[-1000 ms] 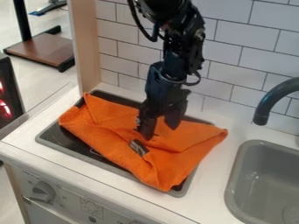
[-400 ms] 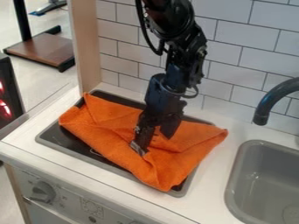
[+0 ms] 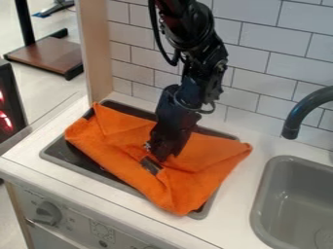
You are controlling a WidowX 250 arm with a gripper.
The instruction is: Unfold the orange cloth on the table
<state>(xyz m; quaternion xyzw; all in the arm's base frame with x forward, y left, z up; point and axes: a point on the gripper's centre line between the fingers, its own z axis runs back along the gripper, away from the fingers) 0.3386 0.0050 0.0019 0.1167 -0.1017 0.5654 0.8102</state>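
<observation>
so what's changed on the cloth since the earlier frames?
The gripper moved down toward the dark label, then slightly back up off it, and its fingers closed; can't tell if they pinch fabric. The orange cloth shifted slightly toward the lower left, label included. Cloth still folded; sink and faucet unchanged.

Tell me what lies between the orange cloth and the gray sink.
White countertop and, nearer the cloth, part of a gray rim, in the camera view.

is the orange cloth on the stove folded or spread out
Folded. The orange cloth lies on the stove with its flaps turned in and overlapping near the middle.
</observation>
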